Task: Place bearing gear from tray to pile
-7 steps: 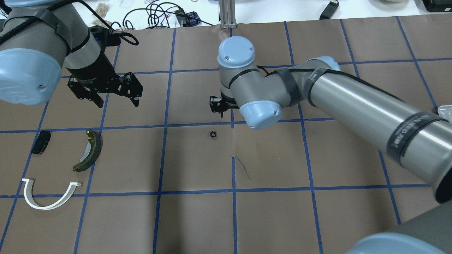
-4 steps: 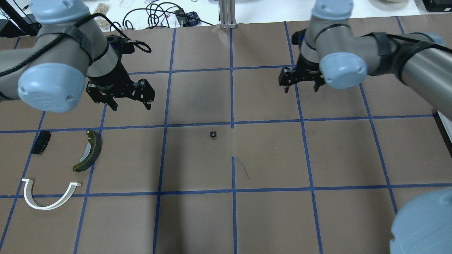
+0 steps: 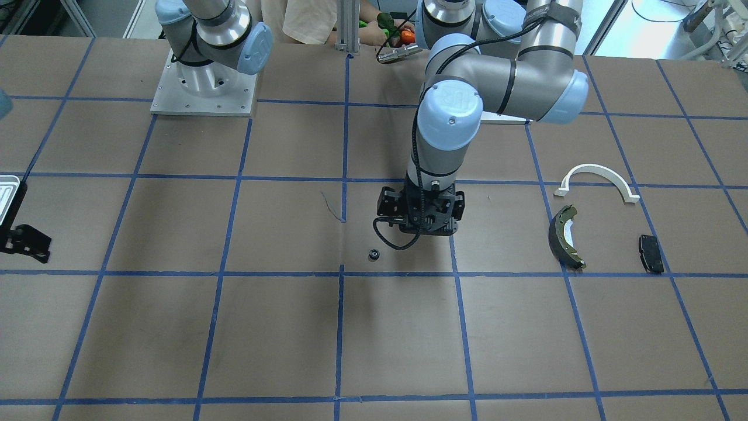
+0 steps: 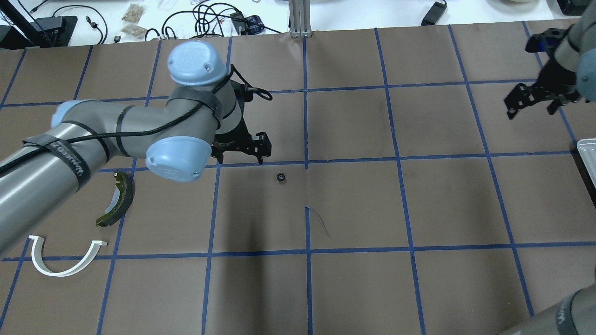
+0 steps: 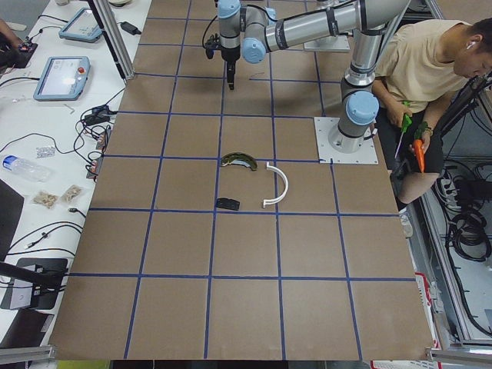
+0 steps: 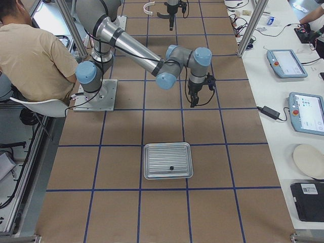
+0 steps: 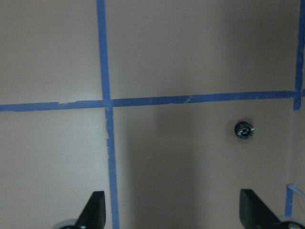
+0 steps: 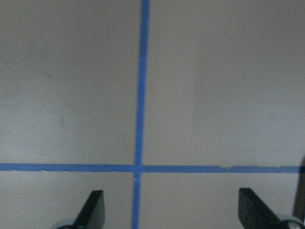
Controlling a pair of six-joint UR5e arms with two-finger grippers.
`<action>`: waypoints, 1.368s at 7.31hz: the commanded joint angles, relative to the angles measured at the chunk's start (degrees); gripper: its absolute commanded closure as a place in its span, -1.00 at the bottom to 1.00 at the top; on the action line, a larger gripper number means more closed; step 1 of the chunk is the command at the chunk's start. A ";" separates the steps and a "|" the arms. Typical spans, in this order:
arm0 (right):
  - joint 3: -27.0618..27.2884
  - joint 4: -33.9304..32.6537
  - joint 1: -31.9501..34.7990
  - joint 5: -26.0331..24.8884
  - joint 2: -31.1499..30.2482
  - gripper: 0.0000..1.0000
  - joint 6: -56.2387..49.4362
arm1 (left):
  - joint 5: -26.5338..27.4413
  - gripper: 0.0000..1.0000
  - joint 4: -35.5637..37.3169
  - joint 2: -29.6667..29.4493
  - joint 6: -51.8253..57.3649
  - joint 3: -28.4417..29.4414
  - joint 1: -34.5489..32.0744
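Left gripper [image 4: 241, 150], jaws wide and empty, poised just beside bearing gear [image 4: 281, 177] on table [image 4: 354, 204], well apart from tray [image 4: 587, 149] and pile [image 4: 116, 199]; pickup and delivery yet to come.

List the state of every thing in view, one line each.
Left gripper: open, empty.
Right gripper: open, empty.
Small black toothed bearing gear: lying loose, ahead of the left gripper's fingers, not gripped.
Silvery ridged metal tray: flat, one small dark piece in it.
Curved olive-grey brake shoe: lying loose.
White plastic arch: lying loose.
Black rectangular pad: lying loose.
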 commanded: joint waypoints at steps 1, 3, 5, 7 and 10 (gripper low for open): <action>0.18 -3.30 -13.11 0.08 1.59 -1.00 -13.95 | -1.48 -0.95 6.17 -5.63 -1.63 -0.11 -2.65; 0.00 -11.34 -20.60 0.52 6.75 -0.92 -23.62 | -1.49 -0.79 8.99 -9.15 -1.63 -0.11 -2.74; -0.18 -17.80 -23.52 0.87 12.39 -0.83 -27.17 | -1.49 -0.58 11.02 -11.71 -1.63 -0.03 -3.17; 0.00 -17.90 -24.06 0.52 12.76 -0.58 -28.94 | -1.49 -0.58 13.04 -13.03 -1.72 0.06 -3.97; -0.08 -17.98 -24.06 -0.01 13.63 -0.26 -31.13 | -1.58 -0.20 12.96 -13.12 -1.55 -0.03 -4.06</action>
